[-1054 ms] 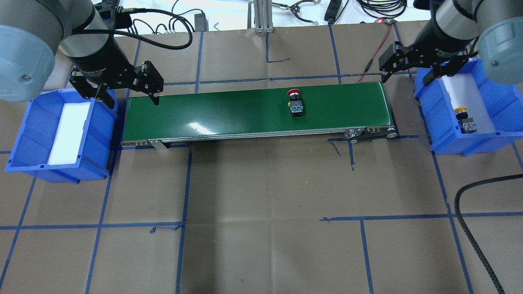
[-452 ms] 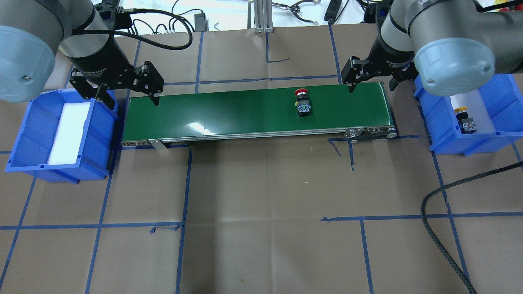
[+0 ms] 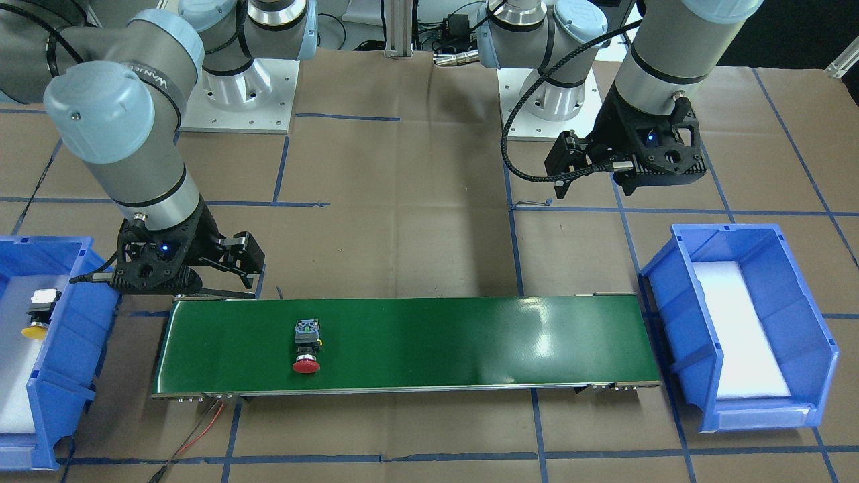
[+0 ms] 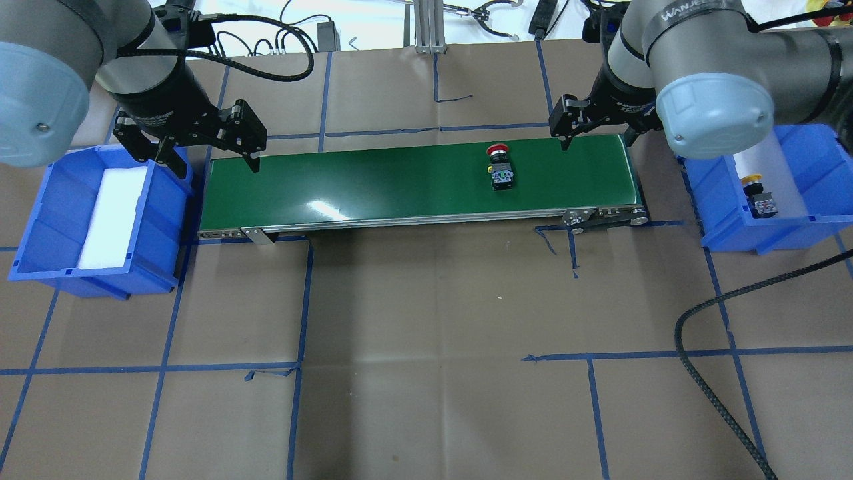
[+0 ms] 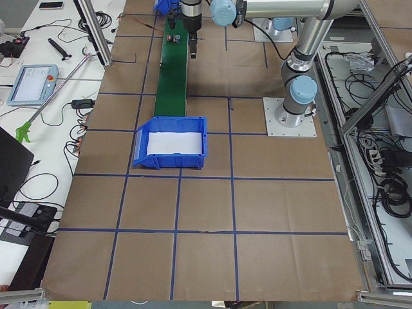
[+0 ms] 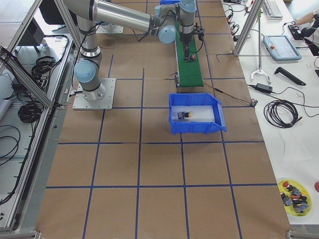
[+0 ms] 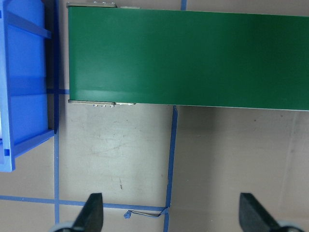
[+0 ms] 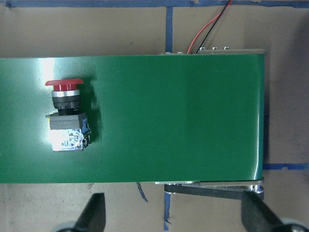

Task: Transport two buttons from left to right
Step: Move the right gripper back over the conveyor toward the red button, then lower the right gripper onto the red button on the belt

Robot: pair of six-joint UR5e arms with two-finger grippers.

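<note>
The red button [image 4: 500, 170] lies on its side on the green conveyor belt [image 4: 373, 183], right of the middle; the right wrist view holds the same red button [image 8: 67, 113] at its left. The yellow button [image 4: 756, 193] rests on white foam inside the right blue bin [image 4: 766, 237]. My right gripper [image 4: 595, 137] hangs open over the belt's right end, a little to the right of the red button, with nothing between its fingertips [image 8: 94, 212]. Beside the belt's left end my left gripper [image 4: 210, 157] also stands open and holds nothing.
The left blue bin [image 4: 40, 220] holds only a white foam pad. A black cable [image 4: 706, 393] loops over the table at the front right. A red wire [image 3: 201, 429] runs off the belt's end. Blue tape lines cross the brown paper.
My right arm has swung left from above the right bin to above the belt's right end. The red button has travelled to the right on the belt. The left arm has stayed still.
</note>
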